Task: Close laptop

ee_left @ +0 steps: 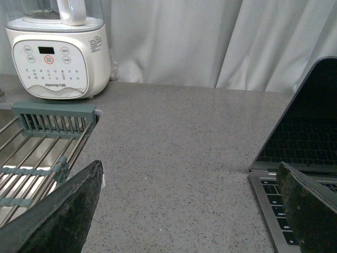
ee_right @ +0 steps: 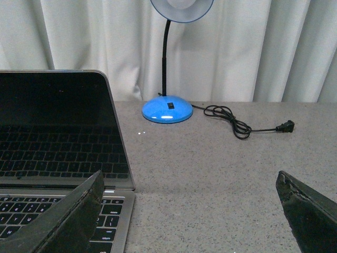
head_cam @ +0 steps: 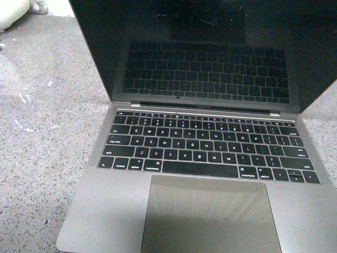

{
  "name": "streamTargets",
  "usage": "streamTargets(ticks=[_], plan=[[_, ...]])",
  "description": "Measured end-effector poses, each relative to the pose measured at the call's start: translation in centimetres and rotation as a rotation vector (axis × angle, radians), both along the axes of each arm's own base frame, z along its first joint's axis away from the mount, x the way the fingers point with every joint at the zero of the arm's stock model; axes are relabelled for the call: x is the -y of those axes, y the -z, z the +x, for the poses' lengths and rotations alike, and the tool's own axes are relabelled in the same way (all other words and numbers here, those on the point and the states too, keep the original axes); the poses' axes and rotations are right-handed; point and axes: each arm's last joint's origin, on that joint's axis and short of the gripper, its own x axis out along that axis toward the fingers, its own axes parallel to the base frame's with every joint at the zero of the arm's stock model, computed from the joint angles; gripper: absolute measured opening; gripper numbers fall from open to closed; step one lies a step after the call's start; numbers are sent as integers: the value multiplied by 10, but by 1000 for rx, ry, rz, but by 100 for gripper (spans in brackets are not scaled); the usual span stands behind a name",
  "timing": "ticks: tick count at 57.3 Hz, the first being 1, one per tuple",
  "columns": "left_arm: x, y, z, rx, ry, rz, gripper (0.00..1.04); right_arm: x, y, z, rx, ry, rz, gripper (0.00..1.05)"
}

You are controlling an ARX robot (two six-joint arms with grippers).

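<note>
Open on the speckled grey desk (head_cam: 42,132), dead ahead: the laptop (head_cam: 205,153), lid raised, screen black and mirroring the keys, trackpad nearest. At its left edge, the left tool (ee_left: 189,174), spread wide, clamped on nothing. At its right edge, the right tool (ee_right: 189,179), likewise spread and bare. Farther left, a white blender base (ee_left: 55,58) and a wire rack (ee_left: 47,137); farther right, a blue lamp (ee_right: 167,109) with a loose black cord (ee_right: 242,125). Behind, a white curtain (ee_right: 63,37).
</note>
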Motion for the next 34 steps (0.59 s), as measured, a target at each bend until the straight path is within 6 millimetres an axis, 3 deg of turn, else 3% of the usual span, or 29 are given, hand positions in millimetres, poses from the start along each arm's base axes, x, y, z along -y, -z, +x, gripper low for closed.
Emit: streamTargets(ticks=[7, 11, 32, 34], plan=[[0, 0, 0, 0, 0, 0, 98, 0, 0, 0, 0, 0, 1, 95], [0, 0, 0, 0, 0, 1, 89, 0, 0, 0, 0, 0, 0, 85], [0, 0, 0, 0, 0, 1, 6, 0, 0, 0, 0, 0, 0, 5], [0, 0, 0, 0, -1, 0, 4, 0, 0, 0, 0, 0, -4, 1]])
